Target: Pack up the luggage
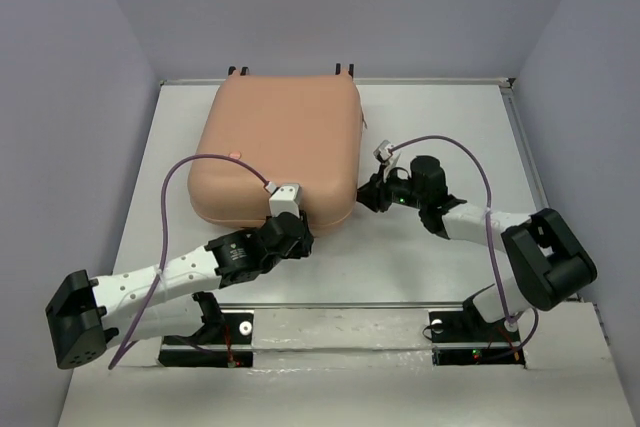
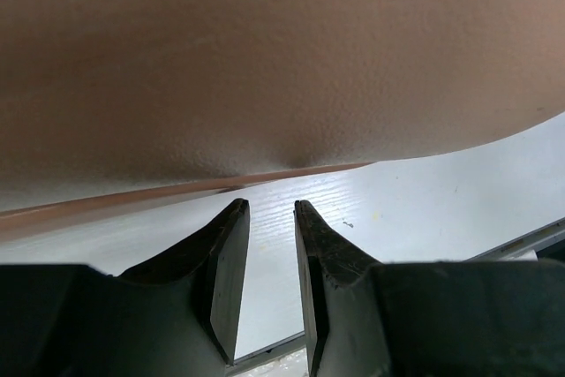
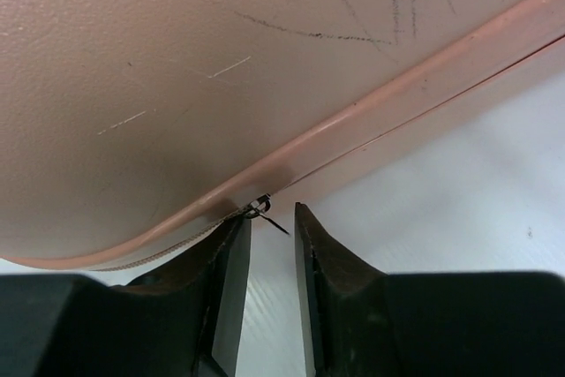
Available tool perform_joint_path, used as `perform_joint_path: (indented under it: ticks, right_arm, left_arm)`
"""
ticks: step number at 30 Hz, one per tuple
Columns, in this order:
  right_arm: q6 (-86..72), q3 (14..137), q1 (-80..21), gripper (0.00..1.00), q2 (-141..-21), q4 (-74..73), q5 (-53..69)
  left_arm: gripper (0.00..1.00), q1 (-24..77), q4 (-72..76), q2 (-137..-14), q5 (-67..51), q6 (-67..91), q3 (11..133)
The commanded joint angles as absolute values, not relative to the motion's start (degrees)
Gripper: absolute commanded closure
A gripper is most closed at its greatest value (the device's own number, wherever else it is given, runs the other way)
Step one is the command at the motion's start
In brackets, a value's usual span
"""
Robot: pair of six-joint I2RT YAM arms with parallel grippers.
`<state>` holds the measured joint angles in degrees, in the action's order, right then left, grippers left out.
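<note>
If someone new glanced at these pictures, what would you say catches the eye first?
The big peach-pink luggage, lying closed and flat at the far middle of the table, dominates. Both arms reach to its near side: the left gripper at the near edge, the right gripper at the near right corner, where a small zipper pull shows by its fingertips.
</note>
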<state>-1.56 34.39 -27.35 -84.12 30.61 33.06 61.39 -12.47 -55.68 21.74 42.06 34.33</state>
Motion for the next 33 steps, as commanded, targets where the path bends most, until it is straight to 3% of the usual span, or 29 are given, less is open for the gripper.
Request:
perform_joint_path:
  ticks: [1,4,6,11,19,25,33]
  right_arm:
    - [-5.1,34.0,-27.4,0.73,-85.2,41.6,36.8]
    - [-6.8,32.8,-27.4,0.89,-85.2,44.2,36.5]
    - [-8.1,31.6,-27.4,0.92,-84.6,46.0,35.8]
    - [-12.6,27.3,-27.4,0.93,-79.2,43.6,32.0]
    - [-14.8,24.3,-32.2,0.93,-63.3,15.1,20.7]
    - [-20.5,27.0,-47.9,0.93,-61.6,4.0,13.4]
    - [-28.8,30.0,-64.0,0.93,-67.8,11.1,4.8]
  left_arm:
    - [0.62,61.0,-11.0,-56.5,25.8,41.3,36.9]
    - [0.62,60.6,-9.8,-57.0,26.1,40.3,37.8]
    - [0.62,60.2,-9.6,-57.5,25.8,39.9,38.1]
    - [0.62,58.7,-9.0,-58.2,27.4,37.5,41.4]
    - [0.61,54.2,-4.8,-61.9,25.0,33.1,45.6]
    - [0.61,52.6,-1.1,-65.0,24.0,31.7,48.4]
    - [0.62,52.6,2.3,-68.4,20.1,31.8,50.3]
